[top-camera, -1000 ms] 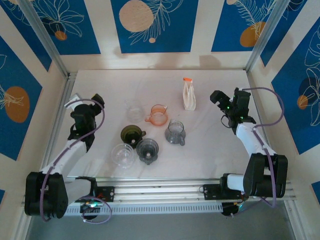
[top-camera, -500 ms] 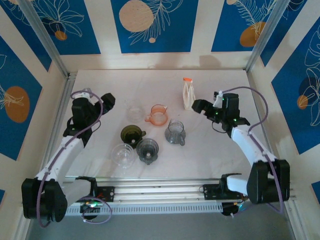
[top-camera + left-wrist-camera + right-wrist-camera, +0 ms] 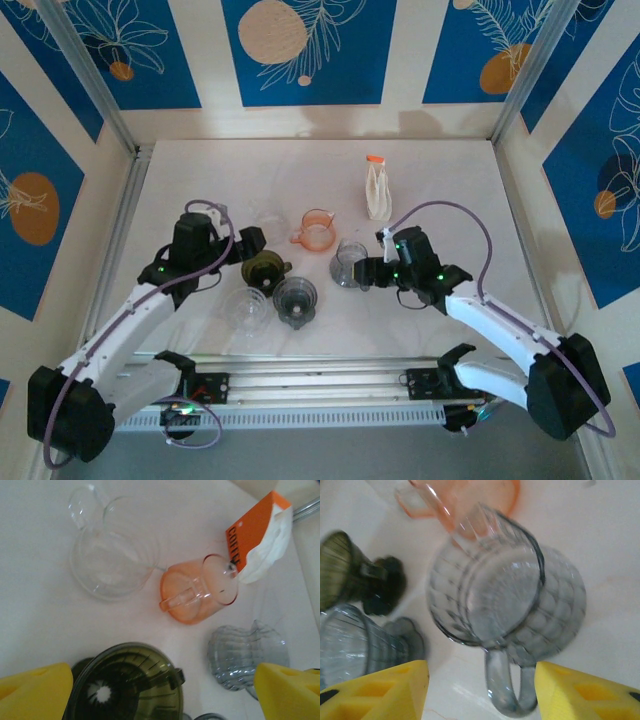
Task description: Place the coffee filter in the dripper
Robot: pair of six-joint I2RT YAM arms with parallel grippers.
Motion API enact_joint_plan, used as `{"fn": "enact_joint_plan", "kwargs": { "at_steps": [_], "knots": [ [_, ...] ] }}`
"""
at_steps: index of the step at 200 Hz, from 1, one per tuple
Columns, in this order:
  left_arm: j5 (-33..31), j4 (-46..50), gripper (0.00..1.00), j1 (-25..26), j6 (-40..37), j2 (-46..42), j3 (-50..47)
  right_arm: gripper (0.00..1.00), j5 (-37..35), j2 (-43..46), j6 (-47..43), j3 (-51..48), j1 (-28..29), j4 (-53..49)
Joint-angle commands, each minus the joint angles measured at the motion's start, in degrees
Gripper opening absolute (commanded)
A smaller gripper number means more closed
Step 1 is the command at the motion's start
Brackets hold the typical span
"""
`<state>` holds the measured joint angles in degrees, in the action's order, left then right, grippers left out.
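The coffee filter stack (image 3: pixel 377 192), white with an orange label, stands at the back right; in the left wrist view the coffee filter stack (image 3: pixel 265 540) shows at the top right. Several drippers sit mid-table. My left gripper (image 3: pixel 253 243) hovers open over the dark green dripper (image 3: pixel 262 268), which lies between my fingers (image 3: pixel 35 692) as the dark green dripper (image 3: pixel 127 685). My right gripper (image 3: pixel 363 272) is open beside the smoky grey jug (image 3: pixel 350 262). Its handle (image 3: pixel 507 690) lies between my yellow fingers (image 3: pixel 380 690), with a gap on each side.
An orange jug (image 3: pixel 318 230) and a clear jug (image 3: pixel 107 562) sit behind the green dripper. A clear dripper (image 3: pixel 245 308) and a grey dripper (image 3: pixel 295 300) stand near the front. Walls enclose the table (image 3: pixel 450 170) on three sides.
Both arms have swung inward from the table's sides to the cluster of drippers and jugs. The right jaws have narrowed around the grey jug's handle.
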<state>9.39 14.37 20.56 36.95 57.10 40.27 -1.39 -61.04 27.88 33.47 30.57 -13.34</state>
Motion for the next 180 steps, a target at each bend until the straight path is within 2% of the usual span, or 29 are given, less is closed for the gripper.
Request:
{"fn": "enact_joint_plan", "kwargs": {
  "at_steps": [1,59,94,141,151,180],
  "knots": [
    [-0.2,2.1,0.93,0.3,-0.1,0.1,-1.2,0.59,-2.2,-2.2,-1.6,0.1,1.8,-0.5],
    [0.5,2.3,0.93,0.4,0.5,1.7,-0.7,0.55,-5.3,-9.3,-3.6,1.2,3.8,0.1],
    [0.5,3.3,0.93,0.4,-0.1,2.2,0.2,0.33,-7.5,-10.6,-5.3,2.4,6.2,-2.0],
    [1.1,3.5,0.93,0.4,-0.4,2.6,0.9,0.13,-9.4,-9.3,-6.5,3.0,9.4,-5.7],
    [1.2,3.4,0.93,0.4,-0.5,2.7,0.9,0.1,-9.4,-8.7,-6.3,2.7,10.2,-6.3],
    [1.8,3.5,0.93,0.4,-0.7,3.4,1.4,0.09,-9.5,-8.0,-5.1,2.5,13.0,-8.1]
  ]
}}
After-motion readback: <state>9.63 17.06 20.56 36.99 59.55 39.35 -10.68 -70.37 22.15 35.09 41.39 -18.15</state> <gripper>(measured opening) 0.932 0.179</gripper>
